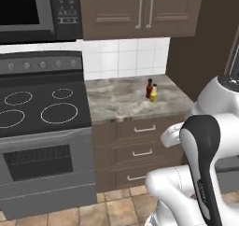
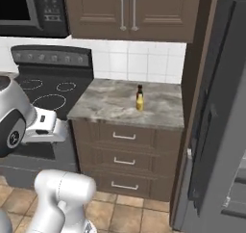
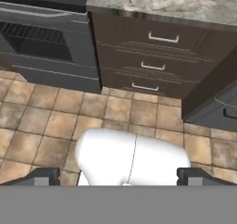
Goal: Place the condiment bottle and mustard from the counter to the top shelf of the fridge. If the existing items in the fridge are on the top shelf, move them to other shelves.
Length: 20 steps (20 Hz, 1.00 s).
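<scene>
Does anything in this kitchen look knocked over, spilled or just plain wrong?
Nothing stands out. The slim dark red-brown bottle and the small yellow squeeze bottle stand upright, close together, on the grey-brown marbled counter. No spill shows, and the brown drawers are shut.

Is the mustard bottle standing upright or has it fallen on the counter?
Upright. The mustard stands on its base on the counter, cap pointing up, right beside the condiment bottle, also upright.

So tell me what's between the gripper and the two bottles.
Nothing visible. The gripper hangs open, high over the floor before the drawers. The condiment bottle and mustard stand close together on the counter, open space around them.
</scene>
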Available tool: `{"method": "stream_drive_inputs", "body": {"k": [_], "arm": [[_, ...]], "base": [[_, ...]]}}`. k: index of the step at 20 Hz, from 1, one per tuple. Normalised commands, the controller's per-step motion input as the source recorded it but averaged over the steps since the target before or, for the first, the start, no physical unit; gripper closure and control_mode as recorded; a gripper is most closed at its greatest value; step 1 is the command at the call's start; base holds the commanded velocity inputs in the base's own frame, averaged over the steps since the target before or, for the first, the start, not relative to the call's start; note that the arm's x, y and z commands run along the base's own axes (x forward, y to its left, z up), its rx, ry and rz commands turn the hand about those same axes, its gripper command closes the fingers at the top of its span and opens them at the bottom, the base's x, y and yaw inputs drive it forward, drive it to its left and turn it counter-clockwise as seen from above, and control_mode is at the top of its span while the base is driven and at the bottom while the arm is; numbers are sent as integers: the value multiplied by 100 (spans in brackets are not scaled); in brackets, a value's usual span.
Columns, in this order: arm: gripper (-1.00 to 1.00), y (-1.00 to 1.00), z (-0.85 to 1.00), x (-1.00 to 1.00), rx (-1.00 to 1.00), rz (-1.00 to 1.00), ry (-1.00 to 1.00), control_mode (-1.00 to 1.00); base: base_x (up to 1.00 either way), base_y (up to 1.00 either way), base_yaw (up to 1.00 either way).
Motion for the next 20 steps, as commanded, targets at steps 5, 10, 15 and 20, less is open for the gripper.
{"method": "stream_drive_inputs", "body": {"k": [5, 10, 15, 20], "arm": [[-100, 0, 0, 0, 0, 0, 0, 100], [-100, 0, 0, 0, 0, 0, 0, 100], [-100, 0, 0, 0, 0, 0, 0, 100], [-100, -51, -25, 26, 0, -3, 8, -100]], "base": [[100, 1, -3], [100, 0, -6], [71, -27, -7], [12, -27, -2]]}}
